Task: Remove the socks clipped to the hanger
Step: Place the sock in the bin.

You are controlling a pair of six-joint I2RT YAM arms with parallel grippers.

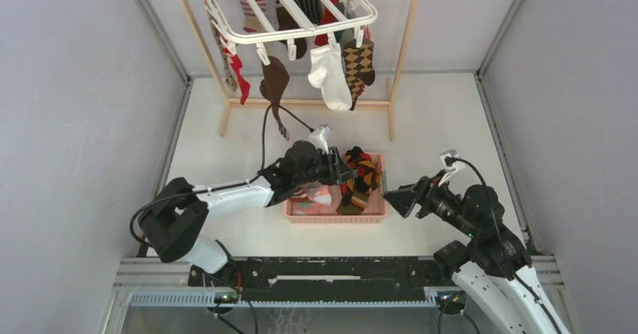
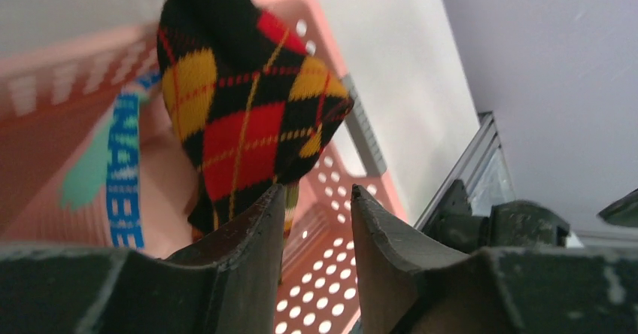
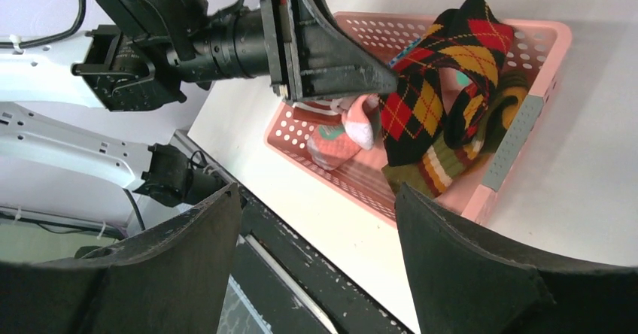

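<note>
White tabletop; I count four socks hanging lengthwise down along the near rail of the hanger. My left gripper is slightly parted, right gripper spread wide, neither pinching anything.

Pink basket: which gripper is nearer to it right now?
Left. The left gripper is over the pink basket, beside the argyle sock; the right gripper is just off its right end, apart.

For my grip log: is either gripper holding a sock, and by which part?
Nothing is held: left gripper open beside the argyle sock in the pink basket; right gripper open.
</note>
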